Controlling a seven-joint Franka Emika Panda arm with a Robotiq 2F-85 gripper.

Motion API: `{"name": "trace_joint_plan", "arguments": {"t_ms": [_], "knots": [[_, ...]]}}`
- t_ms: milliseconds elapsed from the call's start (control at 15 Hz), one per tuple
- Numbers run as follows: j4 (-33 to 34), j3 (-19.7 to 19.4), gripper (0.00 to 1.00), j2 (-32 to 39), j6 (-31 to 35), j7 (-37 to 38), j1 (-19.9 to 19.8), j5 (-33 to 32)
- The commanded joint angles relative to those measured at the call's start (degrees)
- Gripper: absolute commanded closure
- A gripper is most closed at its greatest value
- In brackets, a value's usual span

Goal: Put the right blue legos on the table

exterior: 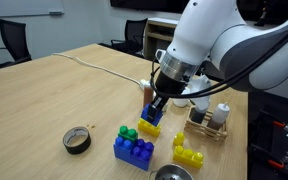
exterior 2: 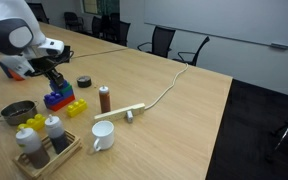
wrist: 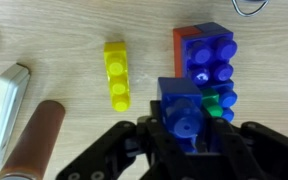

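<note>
My gripper [wrist: 181, 135] is shut on the small dark-blue lego brick [wrist: 179, 103] and holds it well above the wood-grain table [wrist: 64, 40]. The wide blue base block [wrist: 206, 55], with a red side and a green studded piece [wrist: 220, 105], lies directly beyond the held brick. A small yellow brick [wrist: 116, 75] lies to its left in the wrist view. In an exterior view the gripper [exterior: 156, 106] hangs over the yellow brick [exterior: 149, 127], behind the base block [exterior: 134, 150]. In an exterior view the gripper [exterior 2: 52, 80] is over the blocks [exterior 2: 56, 98].
A brown bottle [exterior 2: 104, 98], white mug [exterior 2: 102, 135], tape roll [exterior: 78, 140], metal bowl [exterior 2: 19, 112], a wooden tray with bottles [exterior 2: 46, 147] and another yellow brick [exterior: 189, 155] stand around the blocks. A cable [exterior 2: 164, 90] runs across the table.
</note>
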Motion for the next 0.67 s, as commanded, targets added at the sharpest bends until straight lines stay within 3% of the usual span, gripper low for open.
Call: {"name": "trace_joint_plan", "arguments": {"t_ms": [0,400,600], "knots": [[-4.63,-2.62,0.90,-1.70,5.89,5.15,0.55,-1.60],[-7.46,-13.45,0.90,-1.08,7.96,14.51,5.42,-9.89],[-6.94,-13.61,0.90,0.27,5.17,15.65,4.65,-10.03]]}}
